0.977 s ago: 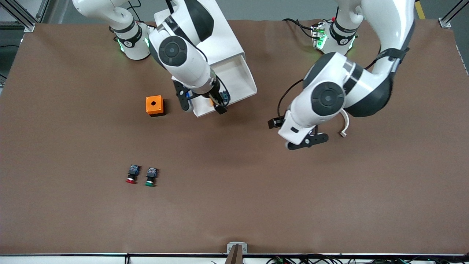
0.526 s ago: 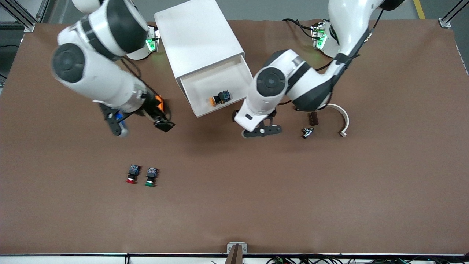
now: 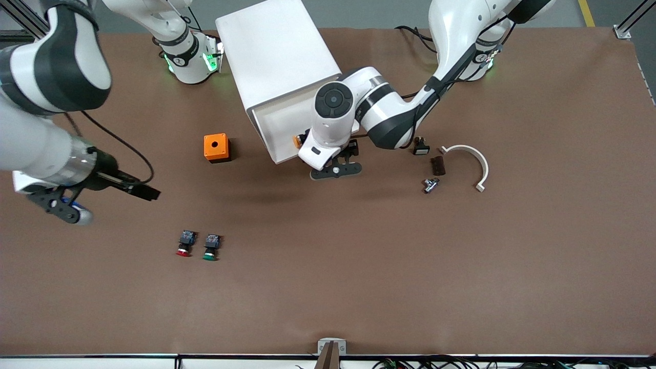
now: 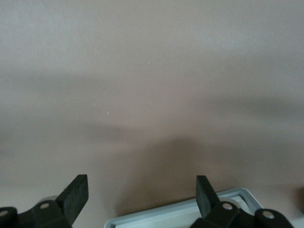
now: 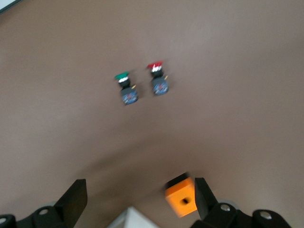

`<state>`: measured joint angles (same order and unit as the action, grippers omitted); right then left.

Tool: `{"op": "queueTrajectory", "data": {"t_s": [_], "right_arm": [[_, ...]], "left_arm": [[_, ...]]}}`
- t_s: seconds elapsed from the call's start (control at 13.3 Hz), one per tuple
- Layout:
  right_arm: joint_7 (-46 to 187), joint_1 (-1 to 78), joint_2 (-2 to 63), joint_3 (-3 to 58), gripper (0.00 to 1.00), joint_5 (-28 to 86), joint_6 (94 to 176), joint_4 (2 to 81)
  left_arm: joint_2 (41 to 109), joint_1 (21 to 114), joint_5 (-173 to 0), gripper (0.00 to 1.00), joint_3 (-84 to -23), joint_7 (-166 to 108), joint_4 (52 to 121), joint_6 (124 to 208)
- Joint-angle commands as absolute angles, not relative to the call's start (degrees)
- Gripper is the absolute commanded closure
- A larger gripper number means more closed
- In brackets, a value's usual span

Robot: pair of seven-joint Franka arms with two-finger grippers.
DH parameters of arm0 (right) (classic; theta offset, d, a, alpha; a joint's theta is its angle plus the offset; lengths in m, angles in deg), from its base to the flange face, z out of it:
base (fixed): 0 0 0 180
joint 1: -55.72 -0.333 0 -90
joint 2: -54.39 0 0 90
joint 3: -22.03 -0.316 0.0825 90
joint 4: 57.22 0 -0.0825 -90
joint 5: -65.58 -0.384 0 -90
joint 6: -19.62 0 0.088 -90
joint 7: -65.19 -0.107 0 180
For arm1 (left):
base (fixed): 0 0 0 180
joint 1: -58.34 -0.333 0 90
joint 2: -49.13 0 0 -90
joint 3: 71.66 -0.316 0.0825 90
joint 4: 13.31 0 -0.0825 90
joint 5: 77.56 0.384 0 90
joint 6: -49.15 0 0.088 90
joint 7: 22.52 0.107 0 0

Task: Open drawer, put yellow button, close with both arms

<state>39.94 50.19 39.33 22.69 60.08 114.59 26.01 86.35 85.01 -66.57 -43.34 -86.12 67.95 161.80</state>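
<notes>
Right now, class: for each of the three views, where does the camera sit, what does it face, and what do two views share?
Front view: high across the table, facing both arms and the open drawer.
Left wrist view: on the left wrist, over the drawer's front edge; left gripper open.
Right wrist view: on the right wrist; right gripper open.
Shared: the orange box shows in the front and right wrist views.

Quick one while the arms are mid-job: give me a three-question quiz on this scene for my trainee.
1. True or false: the yellow button lies in the open drawer.
2. The left gripper is: A) shut on the button, B) open, by the drawer's front edge, C) shut and empty.
3. Fill in: nearer the front camera than the orange box lie the red-capped button and one capped ____.

Key: 1 true; 2 B; 3 green.
</notes>
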Motion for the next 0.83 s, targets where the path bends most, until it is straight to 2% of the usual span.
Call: {"op": "queueTrajectory", "data": {"t_s": [0.0, 0.15, 0.45, 0.75], "right_arm": [[57.6, 50.3, 42.8, 27.4, 0.0, 61.6, 114.0, 26.3], [67.5, 49.9, 44.8, 31.0, 0.0, 61.7, 114.4, 26.3], [68.2, 49.8, 50.3, 30.8, 0.0, 64.9, 113.3, 29.5], [67.4, 50.0, 53.4, 30.6, 0.0, 64.8, 113.2, 32.2]], "left_arm": [[85.6, 87.3, -68.1, 0.0, -42.1, -92.3, 68.3, 159.7], [86.0, 89.6, -69.4, 0.0, -41.2, -96.1, 68.8, 159.5], [86.0, 94.6, -73.9, 0.0, -40.8, -101.1, 69.0, 159.5], [85.5, 94.0, -76.9, 0.0, -40.5, -101.0, 69.0, 159.5]]}}
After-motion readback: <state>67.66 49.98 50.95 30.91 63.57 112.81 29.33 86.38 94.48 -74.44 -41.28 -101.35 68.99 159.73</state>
